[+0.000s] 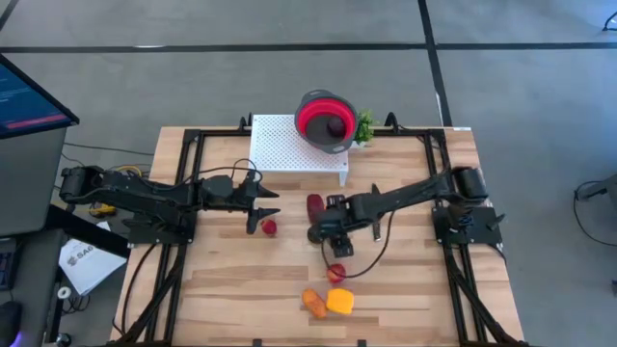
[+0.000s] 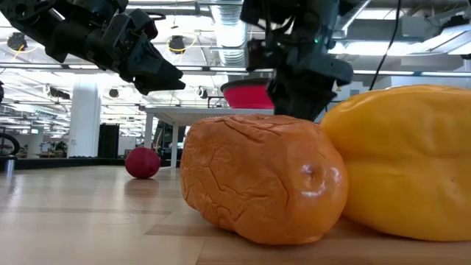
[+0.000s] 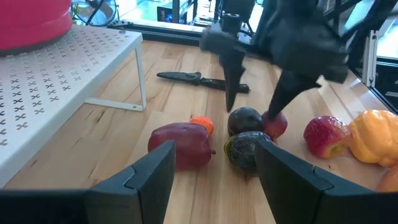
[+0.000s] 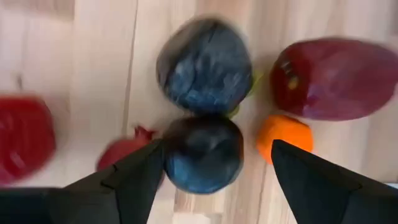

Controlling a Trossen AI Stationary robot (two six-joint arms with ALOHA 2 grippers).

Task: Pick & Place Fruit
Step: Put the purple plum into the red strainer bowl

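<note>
Purple fruit [image 4: 202, 152]: dark, round, smooth, you see it on bare wood.
Right gripper [image 4: 211, 165]: spread wide, straddling that fruit, not pinching.

Overall light: bright and even, from overhead.
Source: ceiling lamps [image 2: 176, 44] show in the low view, glowing in rows over the room.
Shadows: soft, short ones under the arms on the table [image 1: 231, 280].
Glare: a small white highlight on the orange fruit [image 2: 254, 177] and a broad sheen on the yellow fruit [image 2: 405, 158] beside it.
Focus, low view: the near fruit are sharp (the red fruit [image 2: 143, 162] farther off is softer).
Blur, right wrist view: strong; the dark fruit [image 4: 202, 152] has smeared edges, perhaps from motion.
Left wrist view: the other arm's gripper [image 3: 258, 102] is blurred.
</note>
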